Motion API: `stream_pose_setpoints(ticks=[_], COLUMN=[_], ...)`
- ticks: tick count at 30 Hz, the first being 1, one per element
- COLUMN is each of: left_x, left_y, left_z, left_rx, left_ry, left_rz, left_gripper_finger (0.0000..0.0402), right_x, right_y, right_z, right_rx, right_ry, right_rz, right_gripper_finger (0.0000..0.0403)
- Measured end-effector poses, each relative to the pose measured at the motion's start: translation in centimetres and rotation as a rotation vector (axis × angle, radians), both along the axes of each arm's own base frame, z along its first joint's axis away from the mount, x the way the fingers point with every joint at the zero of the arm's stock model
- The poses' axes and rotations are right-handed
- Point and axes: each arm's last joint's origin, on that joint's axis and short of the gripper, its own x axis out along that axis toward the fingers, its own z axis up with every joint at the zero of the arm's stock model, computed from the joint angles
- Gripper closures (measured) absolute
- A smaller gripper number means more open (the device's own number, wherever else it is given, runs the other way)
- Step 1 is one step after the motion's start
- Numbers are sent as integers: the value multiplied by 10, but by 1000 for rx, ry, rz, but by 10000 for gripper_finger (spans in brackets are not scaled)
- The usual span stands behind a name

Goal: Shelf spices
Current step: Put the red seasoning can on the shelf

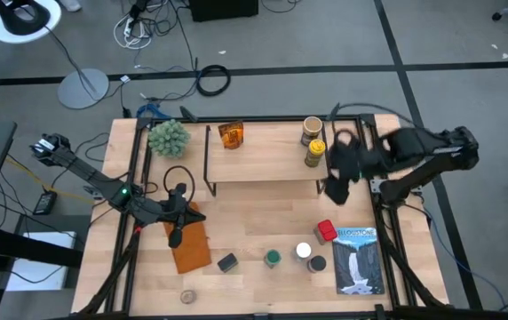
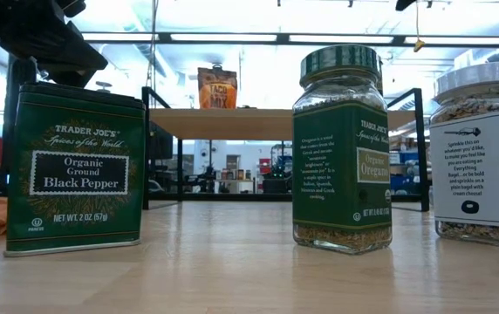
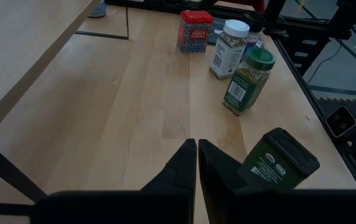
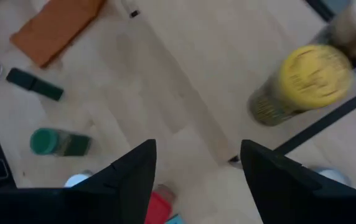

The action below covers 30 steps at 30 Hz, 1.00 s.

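The shelf (image 1: 267, 160) has a light board on black wire legs. On it stand an amber packet (image 1: 230, 135), a yellow-lidded jar (image 1: 315, 153) and another jar (image 1: 313, 131). Standing or lying on the table are a dark green pepper tin (image 1: 227, 262), a green-lidded jar (image 1: 273, 258), a white-lidded jar (image 1: 303, 251), a black-lidded jar (image 1: 317, 264), a red tin (image 1: 326, 231) and a small tan jar (image 1: 187, 296). My right gripper (image 4: 196, 168) is open and empty above the shelf's right end (image 1: 334, 182), beside the yellow-lidded jar (image 4: 309, 81). My left gripper (image 3: 196, 158) is shut and empty over the orange cloth (image 1: 187, 244).
A blue-and-white book (image 1: 359, 260) lies at the near right, next to the red tin. A green spiky plant (image 1: 168, 136) stands left of the shelf. Bare wood shows between the shelf and the near row of jars. In the low view the pepper tin (image 2: 75, 170) and the oregano jar (image 2: 341, 148) stand close.
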Motion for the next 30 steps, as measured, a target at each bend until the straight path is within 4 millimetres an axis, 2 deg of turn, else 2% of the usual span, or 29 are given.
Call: stream_pose_setpoints(ticks=[8,10,15,20,30], left_x=[0,0,0,-1,-1], left_y=[0,0,0,0,1], left_z=[0,0,0,-1,-2], left_rx=[0,0,1,10,15], left_ry=[-1,-1,0,13,22], left_rz=[0,0,-1,-1,-1], left_gripper_finger=[381,381,381,381,381], right_x=[9,11,2,-12,-17], right_y=[43,50,62,73,78], right_z=[-43,-56,-92,-121,-144], right_rx=[10,67,253,307,308], right_ry=[0,-9,110,215,234], right_rz=[24,-25,-229,-350,-463], right_gripper_finger=[185,186,189,194,197])
